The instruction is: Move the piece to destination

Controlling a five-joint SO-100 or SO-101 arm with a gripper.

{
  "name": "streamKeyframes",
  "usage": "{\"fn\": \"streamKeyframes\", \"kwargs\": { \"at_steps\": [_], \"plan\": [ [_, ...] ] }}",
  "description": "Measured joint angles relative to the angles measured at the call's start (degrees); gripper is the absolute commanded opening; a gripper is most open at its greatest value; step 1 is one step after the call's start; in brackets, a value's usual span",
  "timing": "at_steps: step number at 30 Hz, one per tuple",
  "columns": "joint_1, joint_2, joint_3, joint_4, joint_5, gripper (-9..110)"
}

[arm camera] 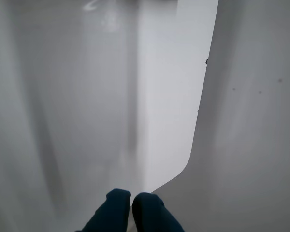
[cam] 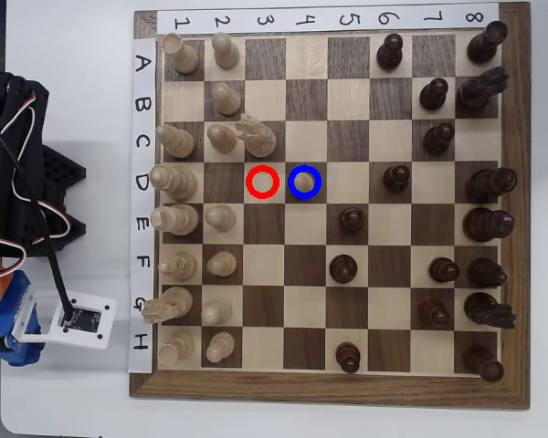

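Gripper (arm camera: pixel 131 203) fingertips pressed together, empty, off the board's (cam: pixel 324 388) left edge. One pale pawn (cam: pixel 304 182) stands inside the blue ring (cam: pixel 305 182); red-ringed square (cam: pixel 262 182) beside it vacant.

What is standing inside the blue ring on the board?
In the overhead view, the blue ring encloses a small pale pawn. It covers only the middle of the square, so the dark wood around it shows. The red ring beside it encloses only bare square.

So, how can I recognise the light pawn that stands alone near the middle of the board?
On the chessboard in the overhead view, follow row D to column 4. The pale pawn stands there on a dark square, the only piece inside the blue ring; the red ring beside it is empty.
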Motion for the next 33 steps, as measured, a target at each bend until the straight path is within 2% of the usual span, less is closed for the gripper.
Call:
{"fn": "streamKeyframes", "kwargs": {
  "at_steps": [33],
  "plan": [
    [0.0, 0.0, 0.0, 0.0, 0.0, 0]
  ]
}}
